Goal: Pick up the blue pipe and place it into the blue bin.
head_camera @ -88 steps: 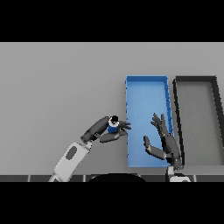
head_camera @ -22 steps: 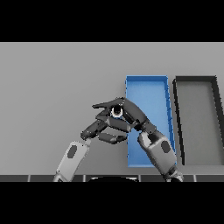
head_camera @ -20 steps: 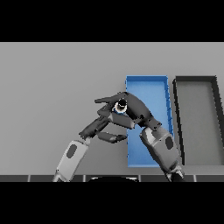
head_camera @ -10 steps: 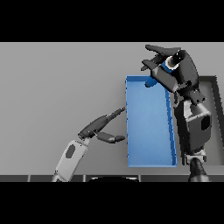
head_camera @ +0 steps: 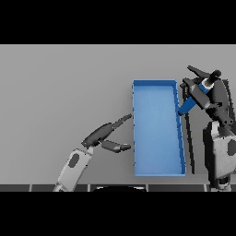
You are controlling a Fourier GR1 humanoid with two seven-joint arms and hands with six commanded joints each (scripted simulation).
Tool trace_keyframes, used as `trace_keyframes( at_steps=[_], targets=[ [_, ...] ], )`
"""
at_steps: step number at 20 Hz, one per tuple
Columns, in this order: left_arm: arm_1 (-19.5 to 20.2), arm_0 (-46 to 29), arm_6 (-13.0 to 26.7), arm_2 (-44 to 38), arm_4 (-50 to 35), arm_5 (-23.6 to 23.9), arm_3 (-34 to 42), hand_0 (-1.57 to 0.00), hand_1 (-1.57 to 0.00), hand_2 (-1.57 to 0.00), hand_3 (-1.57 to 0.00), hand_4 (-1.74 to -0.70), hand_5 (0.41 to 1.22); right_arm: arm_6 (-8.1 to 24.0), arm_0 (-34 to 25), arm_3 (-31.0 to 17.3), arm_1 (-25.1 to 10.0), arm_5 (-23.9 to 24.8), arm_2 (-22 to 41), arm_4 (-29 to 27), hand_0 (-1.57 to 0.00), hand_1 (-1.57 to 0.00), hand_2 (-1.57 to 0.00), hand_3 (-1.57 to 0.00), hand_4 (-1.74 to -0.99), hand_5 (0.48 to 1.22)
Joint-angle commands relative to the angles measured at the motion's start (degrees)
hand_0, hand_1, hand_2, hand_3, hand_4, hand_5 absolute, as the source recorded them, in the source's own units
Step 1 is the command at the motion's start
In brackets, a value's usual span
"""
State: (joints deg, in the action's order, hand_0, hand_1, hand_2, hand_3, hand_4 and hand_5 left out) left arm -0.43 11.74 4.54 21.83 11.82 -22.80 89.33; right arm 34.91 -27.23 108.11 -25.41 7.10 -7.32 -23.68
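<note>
Blue bin (head_camera: 158,166) is sitting lengthwise on the grey bench (head_camera: 60,92), right of centre, its long sides running toward the far edge. Nothing is lying inside it; only the blue floor is showing.

A dark bin (head_camera: 190,138) is sitting just beside it on the right, toward the bench's right edge. The right arm is covering most of it, so only its left wall, part of its grey floor and part of its right wall are showing, and I cannot tell what is in it.

Blue pipe (head_camera: 191,102) is sitting in the right hand (head_camera: 209,94), tilted, with the lower blue end pointing down toward the blue bin's right wall and a dark cap at the upper end near the knuckles. Fingers are curling round it, gripping. The pipe is hanging above the gap between the two bins, near the blue bin's far right corner, not inside either one. I cannot tell whether its lower tip is touching the rim.

Left hand (head_camera: 105,135) is lying open to the left of the blue bin, toward the near edge of the bench. Fingers are stretching straight toward the bin's left wall, with the tips just beside it, and the thumb is spreading out below. It is holding nothing.

Rest of the bench, out to the left and far edges, is showing plain grey.
</note>
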Motion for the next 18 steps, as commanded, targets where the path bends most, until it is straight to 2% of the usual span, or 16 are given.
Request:
trace_keyframes(
  at_steps=[1,4,7,11,12,14,15,16,17,18],
  targets=[
    [-0.4,0.3,0.2,-0.1,-0.5,0.0,0.2,0.0,0.0,0.0,0.0,-0.87,0.421,0.0,3.1,1.2,0.0,0.5,0.3,0.4,-1.57,-1.57,-1.57,-1.57,-1.741,1.221],
    [-0.6,-0.3,1.2,-0.2,-1.2,0.0,1.2,0.0,0.0,0.0,0.0,-0.88,0.423,0.0,10.5,2.8,0.6,3.2,2.1,0.9,-1.57,-1.57,-1.57,-1.57,-1.741,1.221],
    [-0.6,-1.2,1.7,0.2,-1.3,0.1,2.1,0.0,0.0,0.0,0.0,-0.88,0.428,0.0,17.7,4.9,-0.7,9.2,6.2,1.0,-1.57,-1.57,-1.57,-1.57,-1.741,1.221],
    [-0.5,-1.1,1.8,0.3,-1.5,-0.1,2.4,0.0,0.0,0.0,0.0,-0.89,0.422,0.0,23.3,4.8,-8.8,22.3,15.2,-1.9,-1.57,-1.57,-1.57,-1.52,-1.741,1.221],
    [-0.4,-1.4,1.7,0.5,-1.2,-0.1,2.1,0.0,0.0,0.0,0.0,-0.89,0.42,0.0,23.3,4.1,-10.4,24.8,16.9,-2.6,-1.57,-1.57,-1.57,-1.26,-1.741,1.221],
    [-0.1,-1.7,1.6,0.5,-1.2,-0.2,2.6,0.0,0.0,0.0,0.0,-0.88,0.42,0.0,24.1,2.6,-14.9,28.8,21.6,-4.8,-1.57,-1.57,-1.57,-1.02,-1.741,1.221],
    [0.2,-1.9,1.6,0.5,-1.5,-0.5,3.3,0.0,0.0,0.0,0.0,-0.88,0.421,0.0,23.5,1.3,-16.1,30.8,24.4,-5.8,-1.57,-1.57,-1.57,-0.91,-1.741,1.221],
    [-0.3,-1.2,2.5,0.4,-1.5,-0.4,2.7,0.0,0.0,0.0,0.0,-0.88,0.421,0.0,22.8,0.3,-18.5,34.2,27.6,-7.9,-1.57,-1.55,-1.57,-0.85,-1.741,1.221],
    [-0.3,-1.5,2.2,0.7,-1.2,-0.4,2.7,0.0,0.0,0.0,0.0,-0.88,0.421,0.0,21.4,-1.1,-20.6,36.5,30.7,-10.5,-1.46,-1.34,-1.34,-0.79,-1.678,1.221],
    [-0.3,-1.2,2.3,0.5,-1.1,-0.2,2.2,0.0,0.0,0.0,0.0,-0.88,0.422,0.0,20.2,-2.1,-22.7,38.7,33.7,-13.5,-1.17,-1.07,-1.07,-0.63,-1.592,1.221]
  ],
)
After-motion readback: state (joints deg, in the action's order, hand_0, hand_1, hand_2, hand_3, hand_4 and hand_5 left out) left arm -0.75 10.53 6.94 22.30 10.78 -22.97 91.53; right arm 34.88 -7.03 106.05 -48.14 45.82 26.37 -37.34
